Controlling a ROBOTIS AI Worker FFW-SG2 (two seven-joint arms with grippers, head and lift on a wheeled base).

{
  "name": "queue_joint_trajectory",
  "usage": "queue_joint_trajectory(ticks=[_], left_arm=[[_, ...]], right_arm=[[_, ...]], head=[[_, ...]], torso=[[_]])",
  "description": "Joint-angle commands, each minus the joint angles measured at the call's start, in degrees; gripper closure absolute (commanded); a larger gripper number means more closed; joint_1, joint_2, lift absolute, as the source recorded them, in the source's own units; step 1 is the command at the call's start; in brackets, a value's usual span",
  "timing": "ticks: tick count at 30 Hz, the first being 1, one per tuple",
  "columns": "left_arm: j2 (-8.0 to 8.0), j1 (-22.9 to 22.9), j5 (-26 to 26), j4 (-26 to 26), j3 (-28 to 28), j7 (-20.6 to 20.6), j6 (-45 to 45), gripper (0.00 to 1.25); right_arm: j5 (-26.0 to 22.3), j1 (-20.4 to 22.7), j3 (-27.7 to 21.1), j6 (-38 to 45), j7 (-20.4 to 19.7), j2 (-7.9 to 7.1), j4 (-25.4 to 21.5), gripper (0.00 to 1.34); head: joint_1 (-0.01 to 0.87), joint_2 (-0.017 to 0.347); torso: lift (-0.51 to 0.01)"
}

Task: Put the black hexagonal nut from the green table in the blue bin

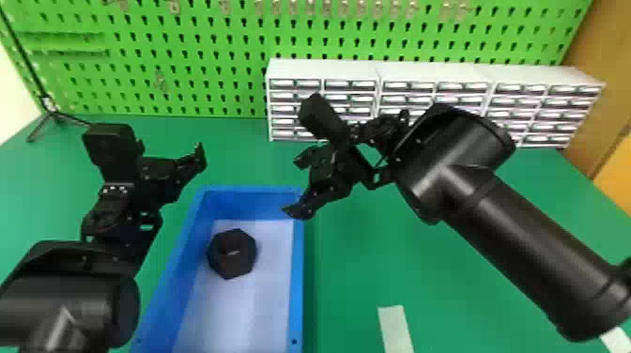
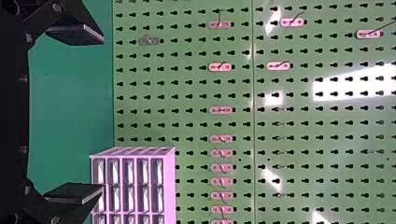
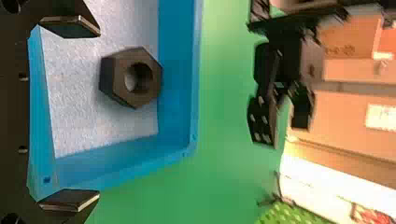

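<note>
The black hexagonal nut (image 1: 232, 253) lies flat on the pale floor of the blue bin (image 1: 298, 281), toward its far end and left wall. Over the bin's far right corner is my right gripper (image 1: 292, 185), open and empty. In the right wrist view the nut (image 3: 133, 78) rests inside the bin (image 3: 176, 70), beyond the parted fingers of the right gripper (image 3: 70, 114). My left gripper (image 1: 199, 150) stands at the left, just past the bin's far left corner. The left wrist view has the left gripper (image 2: 77, 114) open, nothing between its fingers.
White drawer cabinets (image 1: 324, 70) stand at the back against a green pegboard (image 1: 211, 56). A pale strip (image 1: 395, 328) lies on the green table (image 1: 357, 263) right of the bin. A thin black stand (image 1: 51, 115) is at the far left.
</note>
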Motion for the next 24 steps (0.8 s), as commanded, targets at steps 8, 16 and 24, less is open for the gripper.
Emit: queue_joint_trajectory(ticks=[8,16,24], left_arm=[[0.0,0.1,0.2,-0.1,0.3,0.0,-0.3,0.16],[0.0,0.2,0.4,-0.3,0.3,0.0,-0.5,0.16],[-0.09,0.4,0.4,-0.3,0.2,0.0,-0.5,0.16]], right_arm=[[2.9,6.6,-16.6,0.3,-1.3,4.15,0.0,0.09],[3.5,11.5,-26.7,0.0,-7.8,6.25,-2.2,0.09],[3.0,17.0,-34.2,-2.5,-16.9,7.57,-6.2,0.09]], head=[[0.683,0.028],[0.683,0.028],[0.683,0.028]], torso=[[-0.096],[-0.096],[-0.096]])
